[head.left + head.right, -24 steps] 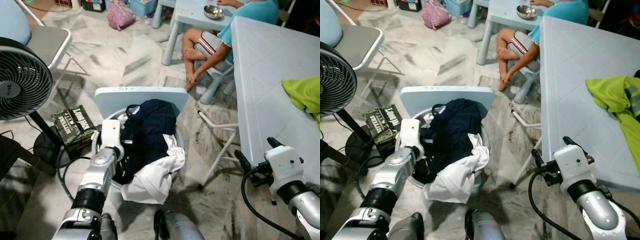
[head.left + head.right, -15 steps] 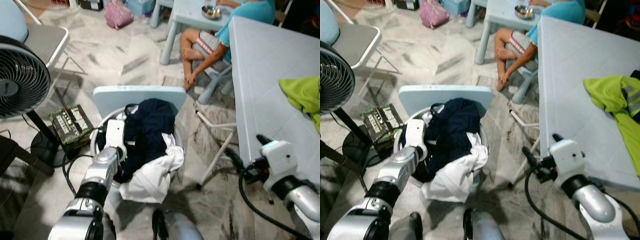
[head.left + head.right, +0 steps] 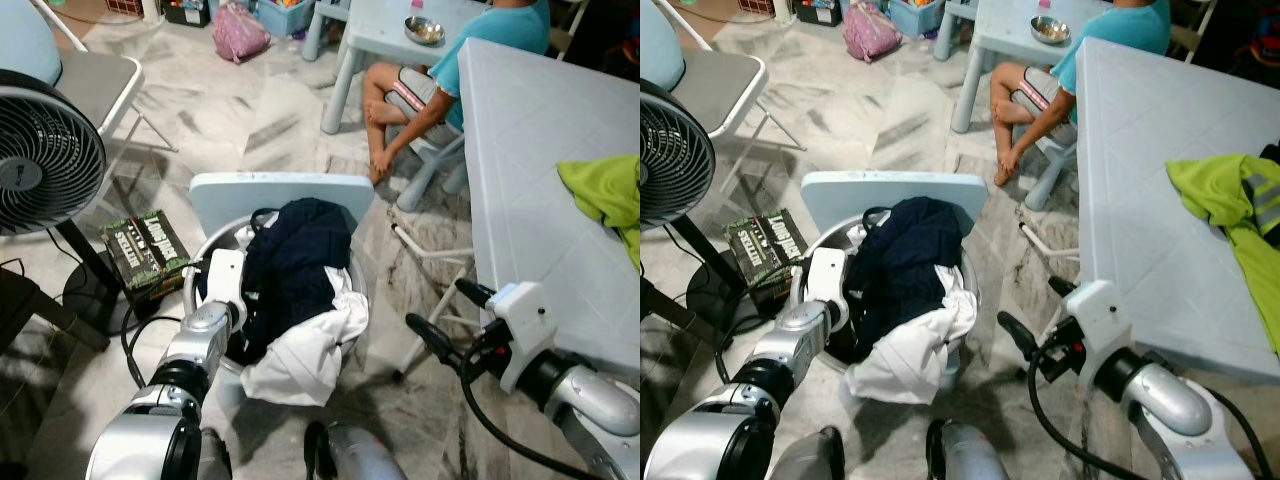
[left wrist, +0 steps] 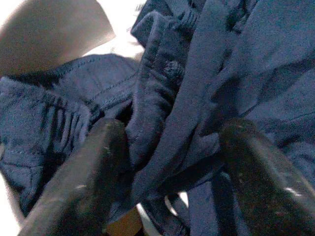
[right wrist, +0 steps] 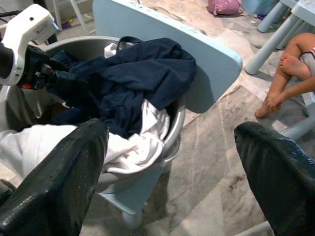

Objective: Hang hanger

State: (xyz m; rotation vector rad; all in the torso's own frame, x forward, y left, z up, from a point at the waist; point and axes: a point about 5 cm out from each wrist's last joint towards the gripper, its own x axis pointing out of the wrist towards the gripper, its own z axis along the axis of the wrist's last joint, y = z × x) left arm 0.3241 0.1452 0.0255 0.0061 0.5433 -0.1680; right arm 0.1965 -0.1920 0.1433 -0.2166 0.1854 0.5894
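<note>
My left gripper is down in the basket, fingers spread wide around folds of the navy garment, gripping nothing yet. My right gripper hangs open beside the table. I can't pick out any hanger, so hanging looks barely begun.

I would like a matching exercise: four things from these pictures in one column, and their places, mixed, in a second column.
Things:
1. navy garment
2. lime-green cloth
3. metal bowl
4. left claw

Places:
A. on the small pale-blue table
B. on the large table
C. in the navy fabric
D. on top in the laundry basket

Pairs: 1-D, 2-B, 3-A, 4-C
</note>
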